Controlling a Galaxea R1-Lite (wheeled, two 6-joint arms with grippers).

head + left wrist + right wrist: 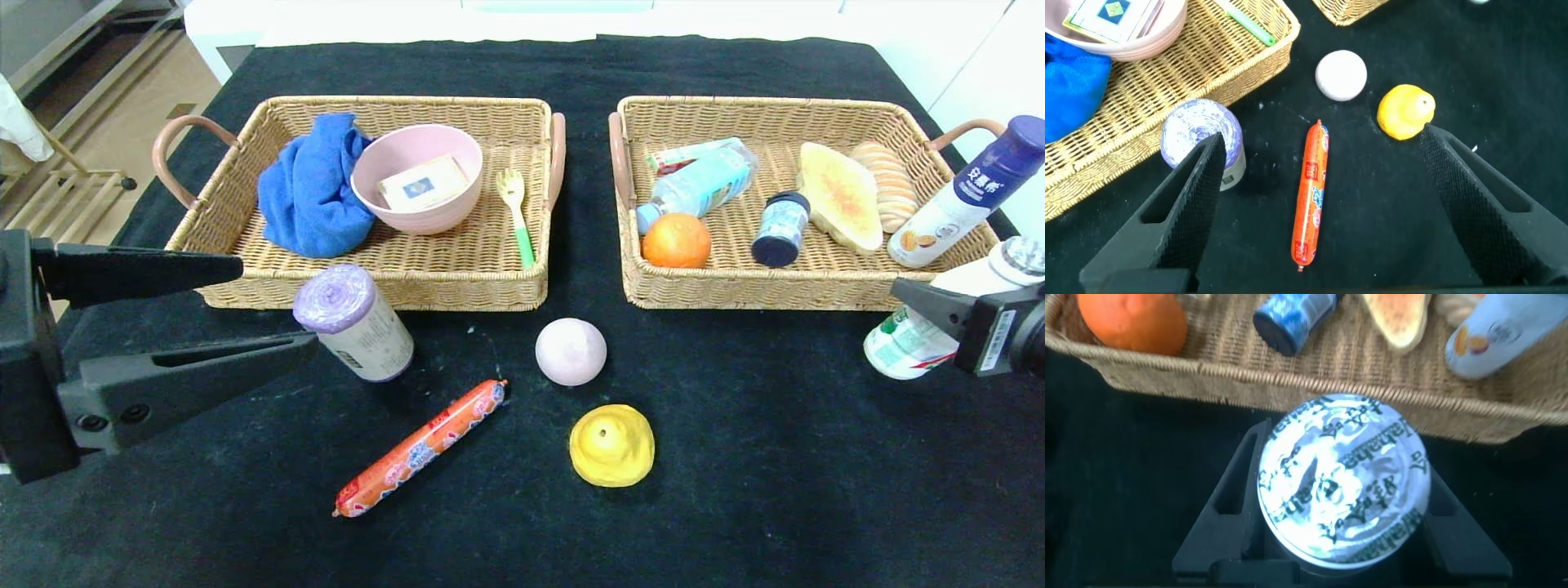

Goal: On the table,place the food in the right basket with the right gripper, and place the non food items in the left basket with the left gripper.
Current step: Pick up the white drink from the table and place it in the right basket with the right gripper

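Note:
On the black cloth lie a purple-topped roll [353, 322], an orange sausage [420, 449], a pale ball [571, 351] and a yellow lemon-like piece [612, 445]. My left gripper [277, 304] is open and empty, hovering with one finger beside the roll. In the left wrist view the gripper [1323, 139] spans the sausage [1310, 196], with the roll [1200, 135] by one finger and the yellow piece [1405, 112] by the other. My right gripper [922, 314] is shut on a foil-lidded white cup [906, 343] just in front of the right basket [759, 294]; the cup's lid [1343, 486] fills the right wrist view.
The left basket [375, 290] holds a blue cloth [310, 192], a pink bowl [416, 175] with a small box, and a fork [516, 212]. The right basket holds an orange [676, 241], a water bottle [702, 184], a blue jar [781, 229], bread [841, 196] and a blue-capped bottle [963, 196].

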